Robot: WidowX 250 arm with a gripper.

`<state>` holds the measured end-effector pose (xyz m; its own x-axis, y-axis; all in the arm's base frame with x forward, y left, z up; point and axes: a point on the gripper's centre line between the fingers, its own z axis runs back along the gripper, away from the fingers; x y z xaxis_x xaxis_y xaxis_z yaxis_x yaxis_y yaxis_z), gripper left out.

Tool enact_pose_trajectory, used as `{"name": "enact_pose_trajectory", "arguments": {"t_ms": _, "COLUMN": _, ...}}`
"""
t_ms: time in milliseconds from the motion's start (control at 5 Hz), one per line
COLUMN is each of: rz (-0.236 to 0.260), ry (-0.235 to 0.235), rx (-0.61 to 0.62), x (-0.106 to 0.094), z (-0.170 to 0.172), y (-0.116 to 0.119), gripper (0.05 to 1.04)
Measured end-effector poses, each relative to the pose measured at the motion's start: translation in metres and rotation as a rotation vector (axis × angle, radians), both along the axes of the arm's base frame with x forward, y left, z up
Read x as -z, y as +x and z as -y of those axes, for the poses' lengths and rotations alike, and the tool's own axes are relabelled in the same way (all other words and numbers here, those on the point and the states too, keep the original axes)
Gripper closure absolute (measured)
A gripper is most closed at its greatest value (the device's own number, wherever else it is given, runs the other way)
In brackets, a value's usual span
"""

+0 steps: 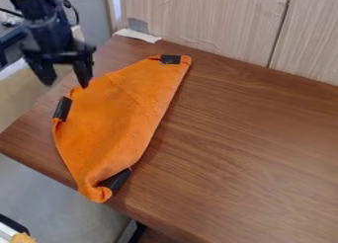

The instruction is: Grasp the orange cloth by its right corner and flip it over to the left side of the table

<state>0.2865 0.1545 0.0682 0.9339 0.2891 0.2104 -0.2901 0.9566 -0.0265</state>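
Gripper status: I find the black gripper (65, 84) above the table's left edge, pincer released, its two fingers parted and nothing between them. The inner fingertip hangs by the upper left border of the orange cloth (119, 118); from this slant I cannot tell whether it touches.

Cloth position: it lies on the left part of the brown table (244, 148), stretched from near the table's far edge down to its front left edge. The outline is roughly a long triangle. Black patches mark the border: an upper patch (170, 59) toward the table's far side, a side patch (63, 108) at the table's left edge, and a lower patch (116, 180), partly covered, at the table's front left edge. Beside that last one, I note a curled corner (99, 193), rolled into a small lump. Behind the table's far edge stands a panelled wall (211, 17).

Handling assessment: I judge the cloth light, soft and limp, not fragile, with little tendency to slip. The patches look smoother and may be stiffer. I rate the raised border near the inner finger the best hold; the curled corner offers thicker bunched fabric. A pinch at a flat middle area would likely skid.
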Motion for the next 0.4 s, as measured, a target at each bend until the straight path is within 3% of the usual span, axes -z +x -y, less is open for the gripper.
{"name": "enact_pose_trajectory", "arguments": {"t_ms": 200, "rz": 0.049, "ry": 0.037, "rx": 0.004, "x": -0.0347, "z": -0.0013, "y": -0.0005, "gripper": 0.083}}
{"name": "enact_pose_trajectory", "arguments": {"t_ms": 400, "rz": 0.050, "ry": 0.041, "rx": 0.004, "x": -0.0360, "z": -0.0017, "y": -0.0006, "gripper": 0.083}}
